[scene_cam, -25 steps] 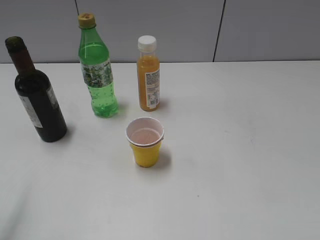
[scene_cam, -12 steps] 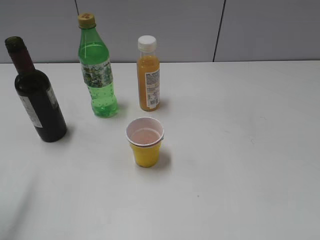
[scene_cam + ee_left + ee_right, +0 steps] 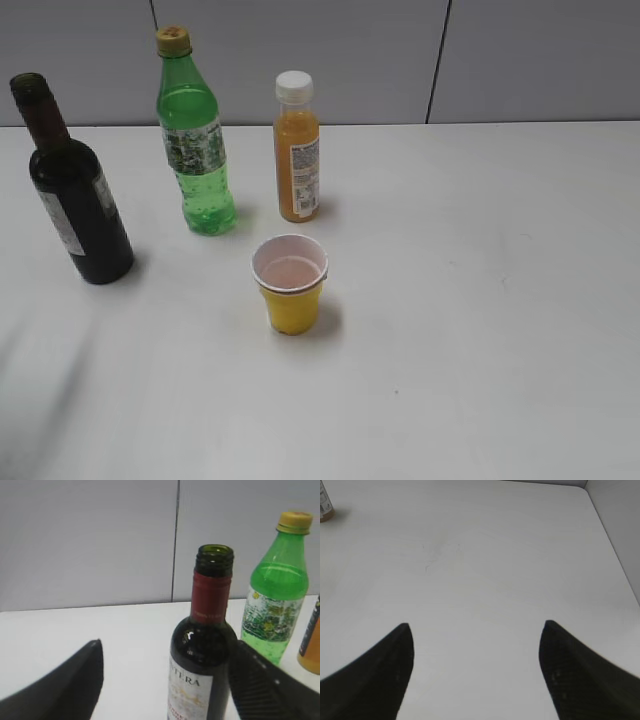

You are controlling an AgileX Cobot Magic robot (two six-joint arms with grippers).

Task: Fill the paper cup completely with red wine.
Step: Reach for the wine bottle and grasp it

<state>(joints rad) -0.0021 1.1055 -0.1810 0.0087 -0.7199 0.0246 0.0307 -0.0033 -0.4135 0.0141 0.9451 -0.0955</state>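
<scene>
1. A small yellow paper cup (image 3: 290, 283) with a white rim stands upright near the middle of a white surface (image 3: 480, 300). Its white inside shows a faint pinkish tint at the bottom.
2. A dark glass wine bottle (image 3: 72, 194) with a long neck and a white label stands upright at the far left, well apart from the cup. Its mouth is open, with no cap on it.
3. A green soda bottle (image 3: 194, 140) with a yellow cap stands behind the cup and to its left, between the wine bottle and an orange juice bottle (image 3: 297, 150) with a white cap. The juice bottle stands just behind the cup.
4. In the left wrist view, the left hand (image 3: 165, 680) has its two dark fingers spread wide apart. The wine bottle stands ahead of them, its neck and upper label right of the middle of the view. The right-side finger does not touch the glass.
5. In the right wrist view, the right hand (image 3: 476, 672) also has its fingers spread apart, over bare white surface.
6. Neither hand appears in the outside view.
</scene>
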